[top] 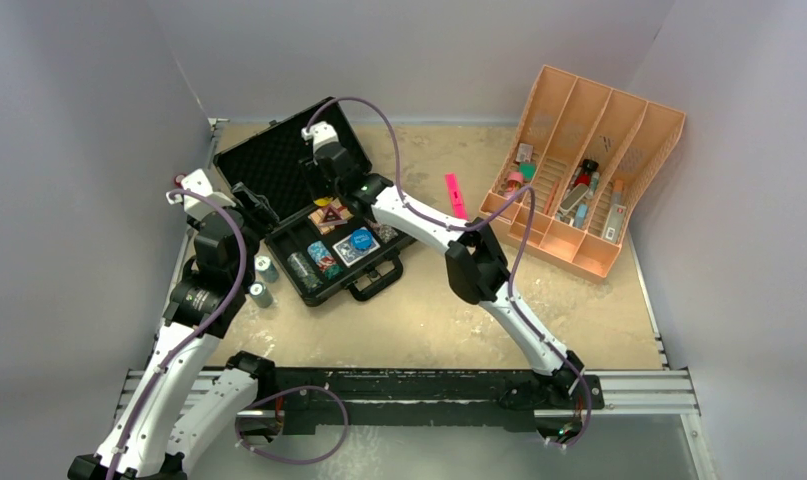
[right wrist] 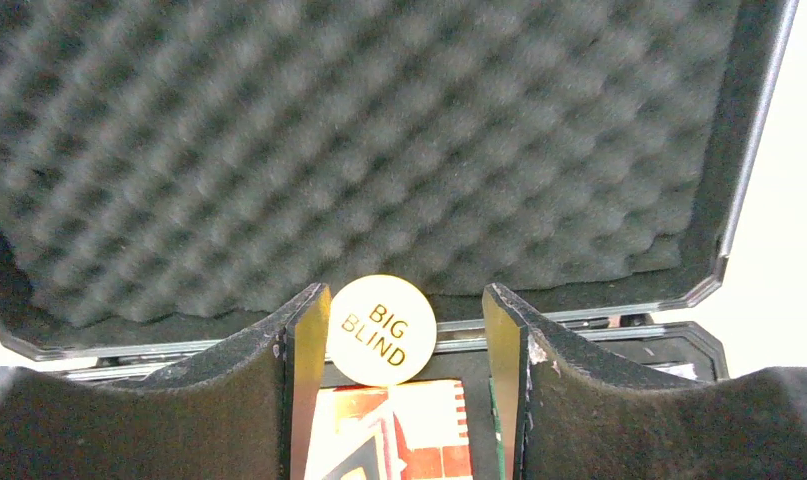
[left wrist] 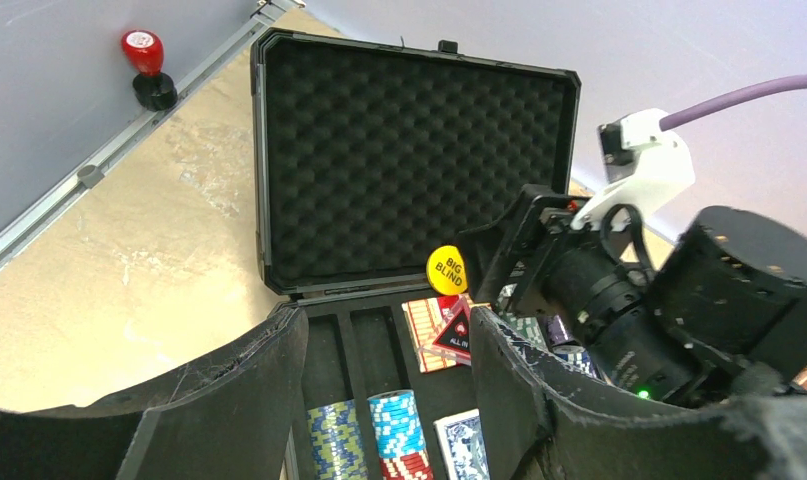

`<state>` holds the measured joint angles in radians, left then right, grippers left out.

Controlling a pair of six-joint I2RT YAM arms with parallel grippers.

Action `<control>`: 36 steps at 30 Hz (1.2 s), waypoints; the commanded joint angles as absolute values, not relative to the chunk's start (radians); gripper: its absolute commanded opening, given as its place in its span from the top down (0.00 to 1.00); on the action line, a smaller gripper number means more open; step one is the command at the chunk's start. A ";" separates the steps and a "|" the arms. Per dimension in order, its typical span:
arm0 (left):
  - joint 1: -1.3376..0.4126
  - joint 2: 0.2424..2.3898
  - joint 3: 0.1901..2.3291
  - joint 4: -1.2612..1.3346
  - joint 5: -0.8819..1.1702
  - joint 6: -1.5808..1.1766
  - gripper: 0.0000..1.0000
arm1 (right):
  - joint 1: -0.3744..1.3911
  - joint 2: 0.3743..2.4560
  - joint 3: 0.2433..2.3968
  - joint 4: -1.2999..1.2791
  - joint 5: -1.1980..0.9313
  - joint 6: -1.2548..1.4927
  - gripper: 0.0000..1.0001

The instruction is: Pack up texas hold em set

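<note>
Top view first: the black case (top: 279, 170) sits open, lid tipped back with the foam showing. In its bottom half there's a blue deck (top: 359, 243) and some packed chip stacks (top: 324, 260). Two loose chip stacks (top: 267, 268) stand on the table just outside the case, on the left arm's side. The right claw (top: 327, 205) hangs over the case's back row near the hinge, and the left claw (top: 251, 212) is at the case's edge on the left arm's side. An orange tray (top: 579, 255) and a pink marker (top: 455, 195) sit off the far side of the case.

In the left wrist view, the left claw is spread wide with nothing in it, looking into the case. Between its fingers (left wrist: 269, 380) you can see the packed chip stacks, the blue deck and a red deck (left wrist: 424, 340) with a triangular "ALL IN" piece (left wrist: 455, 335) on top. A yellow "BIG BLIND" disc (left wrist: 447, 270) stands upright at the case's hinge line.

Right wrist view: that disc sits between the right claw's fingers (right wrist: 304, 380), up against one and with a clear gap to the other. So the claw is released, not pinching it. The red deck is just below the disc.
</note>
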<state>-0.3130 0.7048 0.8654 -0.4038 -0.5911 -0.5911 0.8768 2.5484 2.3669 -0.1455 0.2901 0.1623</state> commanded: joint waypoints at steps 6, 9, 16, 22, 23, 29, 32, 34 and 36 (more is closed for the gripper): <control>-0.303 0.696 0.866 -0.356 -0.601 -0.596 0.41 | 0.879 2.497 2.389 -0.138 0.273 0.151 0.24; -0.303 0.698 0.865 -0.357 -0.601 -0.595 0.41 | 0.879 2.526 2.400 -0.138 0.258 0.141 0.17; -0.304 0.697 0.866 -0.356 -0.601 -0.596 0.40 | 0.879 2.569 2.413 -0.137 0.253 0.123 0.15; -0.304 0.698 0.867 -0.356 -0.600 -0.595 0.41 | 0.878 2.600 2.425 -0.143 0.225 0.118 0.15; -0.304 0.698 0.867 -0.356 -0.601 -0.595 0.40 | 0.879 2.603 2.426 -0.144 0.217 0.117 0.15; -0.304 0.697 0.867 -0.356 -0.600 -0.595 0.41 | 0.879 2.618 2.428 -0.162 0.199 0.122 0.21; -0.304 0.698 0.867 -0.356 -0.601 -0.597 0.41 | 0.877 2.632 2.438 -0.185 0.181 0.134 0.32; -0.303 0.698 0.866 -0.356 -0.600 -0.596 0.41 | 0.877 2.637 2.443 -0.193 0.173 0.140 0.37; -0.302 0.698 0.866 -0.356 -0.601 -0.596 0.41 | 0.877 2.637 2.442 -0.193 0.169 0.146 0.39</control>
